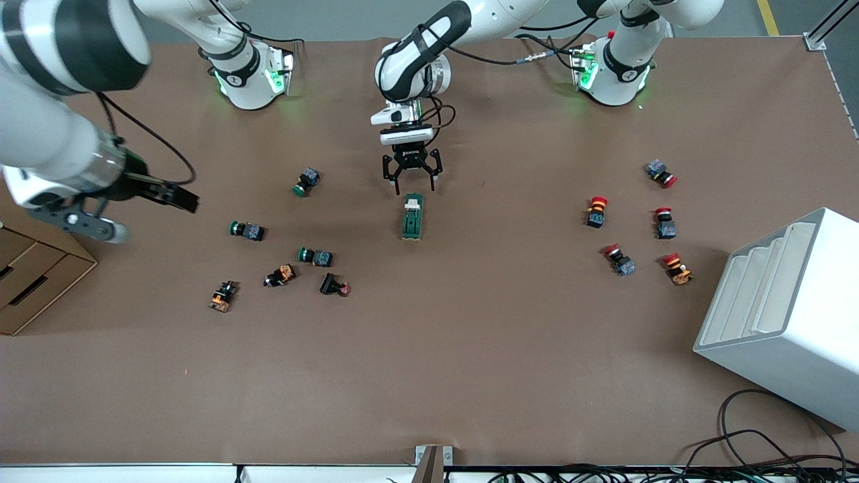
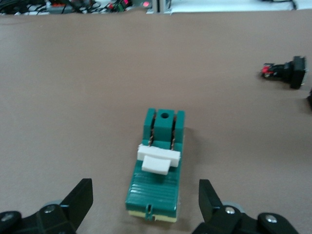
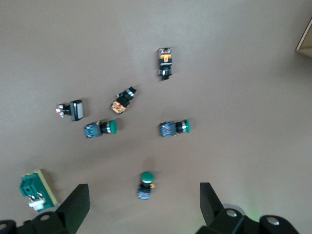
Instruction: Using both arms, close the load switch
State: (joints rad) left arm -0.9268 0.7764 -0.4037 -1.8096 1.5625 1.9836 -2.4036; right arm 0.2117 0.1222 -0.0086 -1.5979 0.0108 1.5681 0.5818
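The load switch [image 1: 412,217] is a dark-green oblong block lying on the brown table near the middle. Its white toggle [image 1: 413,202] is at the end toward the robots' bases. My left gripper [image 1: 411,178] hangs open just over that end, touching nothing. In the left wrist view the switch [image 2: 156,170] lies between my open fingers [image 2: 80,197], with a gap on each side. My right gripper [image 1: 176,196] is open and empty, high over the table toward the right arm's end. The right wrist view shows the switch [image 3: 34,190] off to one side.
Green push-buttons [image 1: 307,181], [image 1: 247,230], [image 1: 315,256] and orange and black ones [image 1: 280,275] lie toward the right arm's end. Several red push-buttons [image 1: 596,211] and a white bin [image 1: 785,315] are toward the left arm's end. A cardboard box [image 1: 33,275] sits at the table edge.
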